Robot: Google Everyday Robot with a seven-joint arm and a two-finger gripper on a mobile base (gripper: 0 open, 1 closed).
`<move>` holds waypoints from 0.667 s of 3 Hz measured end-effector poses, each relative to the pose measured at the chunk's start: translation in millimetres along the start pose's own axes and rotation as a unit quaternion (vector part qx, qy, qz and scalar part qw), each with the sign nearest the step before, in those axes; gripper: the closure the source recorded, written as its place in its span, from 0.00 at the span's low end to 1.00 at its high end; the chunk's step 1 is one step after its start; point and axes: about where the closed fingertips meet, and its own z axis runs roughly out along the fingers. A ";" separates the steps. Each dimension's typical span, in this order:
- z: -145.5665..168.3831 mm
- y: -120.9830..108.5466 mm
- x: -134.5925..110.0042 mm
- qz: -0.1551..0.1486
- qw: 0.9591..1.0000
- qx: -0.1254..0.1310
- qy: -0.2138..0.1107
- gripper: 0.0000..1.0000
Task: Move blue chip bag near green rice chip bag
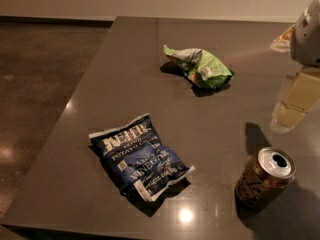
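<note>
In the one camera view, the large dark navy-blue glossy foil chip bag (139, 159) is lying flat on the front-left part of the dark grey smooth tabletop (125, 74). It is well apart from the robot's pale, yellowish translucent gripper (294, 101), which is hanging over the table's right side. The small, crumpled light-green foil rice chip bag (202, 66) is resting toward the far middle of the table, nearer to the gripper than the blue chip bag is, though apart from it too. The two bags are sitting well apart, with bare tabletop between them. The grey-white rounded arm housing (309, 34) is coming in from the upper right corner, and the gripper is pointing down and slightly leftward beneath it, touching nothing on the table. It is fully open. A brown drinks can with a silver opened top (265, 179) is standing at the front right, below the gripper in the picture. White lettering on the blue chip bag is showing what looks like "KETTLE", with "POTATO CHIPS" and "VINEGAR" under it. The green rice chip bag is carrying a small white label whose print is too small to read.
</note>
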 end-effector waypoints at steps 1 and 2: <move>4.1 14.3 -20.6 0.007 1.000 -0.008 -0.002 0.00; 15.2 40.4 -46.7 0.021 0.999 -0.024 -0.013 0.00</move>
